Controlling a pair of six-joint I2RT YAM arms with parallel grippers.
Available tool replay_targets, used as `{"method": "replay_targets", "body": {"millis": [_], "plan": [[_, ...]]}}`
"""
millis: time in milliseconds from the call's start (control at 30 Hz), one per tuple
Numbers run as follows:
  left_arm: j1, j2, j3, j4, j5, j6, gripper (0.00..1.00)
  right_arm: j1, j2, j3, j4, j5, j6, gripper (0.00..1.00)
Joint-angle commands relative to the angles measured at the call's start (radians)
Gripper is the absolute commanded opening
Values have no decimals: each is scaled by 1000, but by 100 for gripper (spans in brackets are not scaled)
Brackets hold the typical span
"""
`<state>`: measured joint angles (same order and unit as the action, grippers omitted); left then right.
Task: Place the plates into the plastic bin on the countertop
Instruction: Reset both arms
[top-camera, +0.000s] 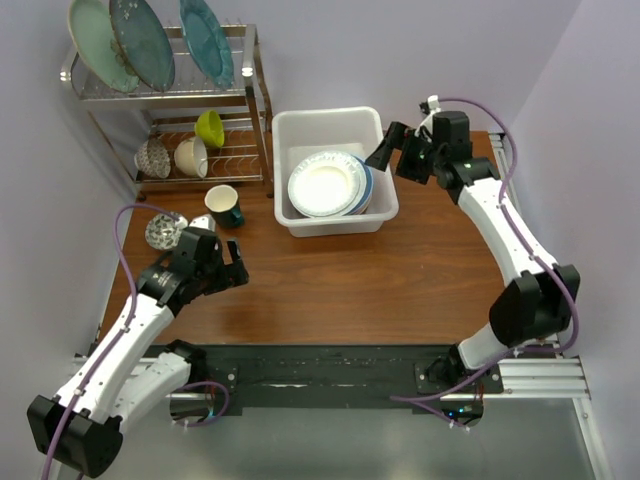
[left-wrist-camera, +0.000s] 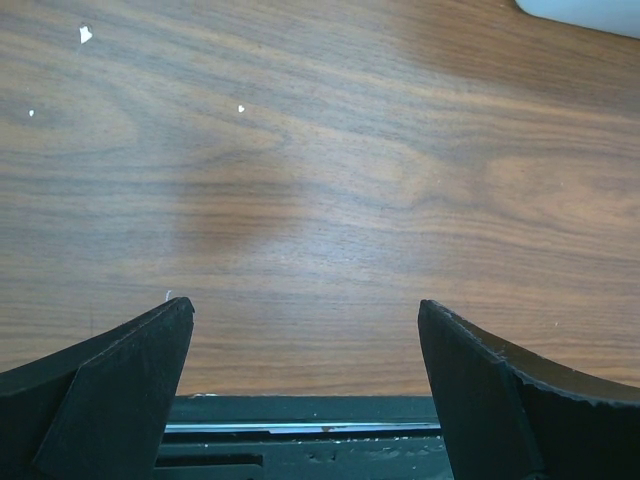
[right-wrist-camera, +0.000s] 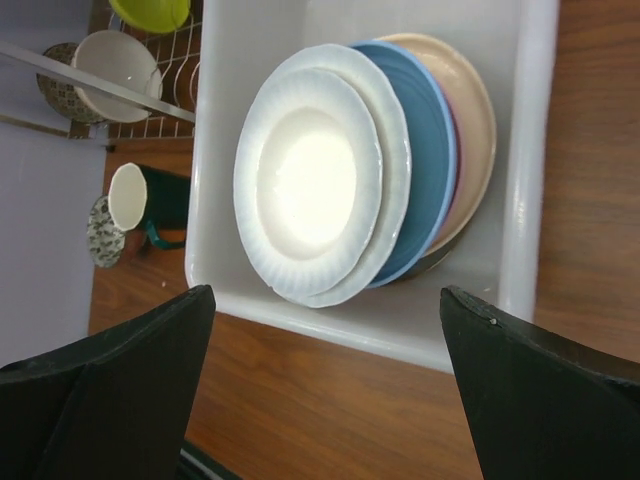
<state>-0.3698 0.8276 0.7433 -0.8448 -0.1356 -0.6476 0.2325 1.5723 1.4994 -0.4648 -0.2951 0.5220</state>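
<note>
The white plastic bin (top-camera: 334, 222) (right-wrist-camera: 360, 325) stands at the back of the wood countertop (top-camera: 340, 280) (left-wrist-camera: 320, 180). Inside it lies a stack of plates (top-camera: 328, 184): two white fluted plates (right-wrist-camera: 300, 185) on top, a blue plate (right-wrist-camera: 432, 150) under them, a cream plate (right-wrist-camera: 478, 120) lowest in sight. My right gripper (top-camera: 385, 150) (right-wrist-camera: 325, 300) hovers open above the bin's right rim, empty. My left gripper (top-camera: 236, 268) (left-wrist-camera: 305, 315) hangs open and empty over bare wood at the table's left front.
A metal wire rack (top-camera: 165, 95) at the back left holds three large teal speckled plates (top-camera: 140, 40) on top and bowls (top-camera: 190, 155) below. A dark green mug (top-camera: 223, 205) (right-wrist-camera: 150, 205) and a patterned cup (top-camera: 163, 230) stand beside it. Walls close in on both sides.
</note>
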Motion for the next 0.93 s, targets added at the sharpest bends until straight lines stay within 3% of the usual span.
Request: {"method": "replay_targets", "body": {"millis": [0,433,733,900], "plan": [[-4,5,62,36,10,54,100,-4,-126,-36,-80,115,-120,99],[-4,8,125,41,4,75,100,-4,-365,-338,-216,306,-185,99],[-4,-19,156,70,40,109,100,-4,-595,-622,-138,577,-117,99],[-4,-18,169,110,67,146,100,-2,-640,-702,-97,634,-132,99]]}}
